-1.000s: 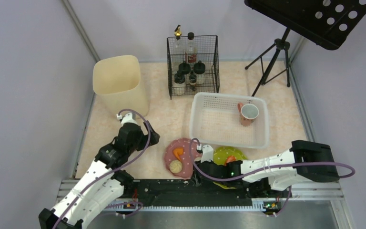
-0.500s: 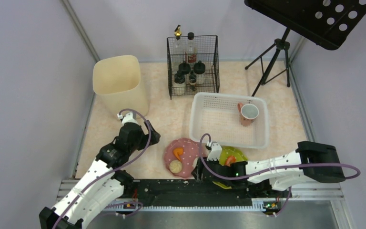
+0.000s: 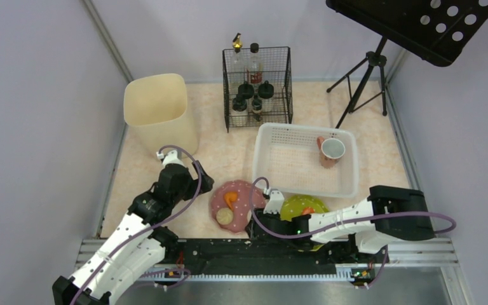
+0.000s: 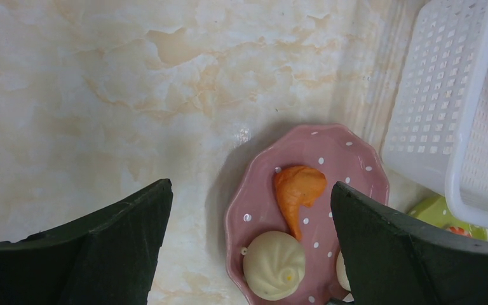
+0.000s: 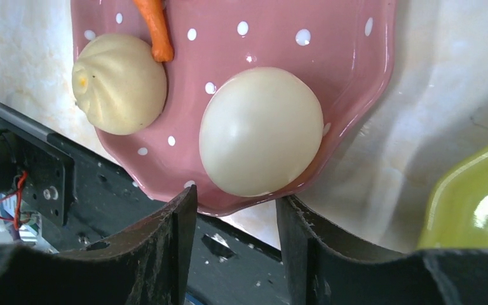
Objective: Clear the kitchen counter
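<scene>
**Pink plate pulled to the left, counter not yet cleared**

From above, the kitchen counter (image 3: 368,133) carried the pink plate (image 3: 246,192) with food near the front rail (image 3: 229,249). The green plate (image 3: 302,204) sat just beside it on the right, and the white basket (image 3: 305,192) stood behind them with a cup (image 3: 332,150) inside. Compared with one second before, the pink plate had shifted a little to the left and my right gripper (image 3: 258,223) had gone with it. So I judged that I was dragging the plate, not lifting it. My left gripper (image 3: 198,184) hung to the left of the plate.

In the left wrist view my left jaws stood wide open and held nothing. The pink plate showed between them, with an orange piece (image 4: 297,190) and a pleated bun (image 4: 273,264) on it.

In the right wrist view my right jaws were about half open at the near rim of the plate, with a smooth bun (image 5: 260,130) just beyond them. I could see nothing pinched between them. For the task this meant little progress: the plate had only changed its place on the counter, and the food was still on it
</scene>
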Action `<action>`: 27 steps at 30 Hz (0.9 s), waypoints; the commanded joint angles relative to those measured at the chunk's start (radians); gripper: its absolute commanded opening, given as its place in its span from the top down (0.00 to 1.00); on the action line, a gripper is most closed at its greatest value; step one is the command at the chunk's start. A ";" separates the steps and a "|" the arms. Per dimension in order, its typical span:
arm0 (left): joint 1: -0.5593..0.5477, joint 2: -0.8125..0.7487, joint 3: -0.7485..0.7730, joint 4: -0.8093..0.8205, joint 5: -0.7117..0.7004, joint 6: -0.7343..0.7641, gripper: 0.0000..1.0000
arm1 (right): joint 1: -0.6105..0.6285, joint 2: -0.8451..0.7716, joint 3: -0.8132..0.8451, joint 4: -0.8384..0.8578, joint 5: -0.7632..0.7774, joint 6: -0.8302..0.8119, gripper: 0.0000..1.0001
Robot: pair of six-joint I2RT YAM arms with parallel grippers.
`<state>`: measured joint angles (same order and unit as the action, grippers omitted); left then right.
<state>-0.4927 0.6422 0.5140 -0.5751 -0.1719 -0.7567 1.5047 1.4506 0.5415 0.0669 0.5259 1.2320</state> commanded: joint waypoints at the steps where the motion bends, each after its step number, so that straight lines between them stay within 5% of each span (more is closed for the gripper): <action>1: 0.003 -0.026 -0.006 0.037 -0.008 0.001 0.01 | 0.011 0.074 0.033 -0.009 -0.005 0.016 0.52; 16: 0.003 -0.044 -0.009 0.022 -0.047 -0.026 0.01 | 0.010 0.191 0.102 -0.060 0.016 0.114 0.51; 27: 0.002 -0.052 -0.008 0.014 -0.040 -0.029 0.01 | 0.010 0.225 0.128 -0.060 0.001 0.083 0.78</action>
<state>-0.4927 0.6037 0.5121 -0.5816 -0.2073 -0.7803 1.5043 1.6142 0.6640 0.0975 0.5858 1.3628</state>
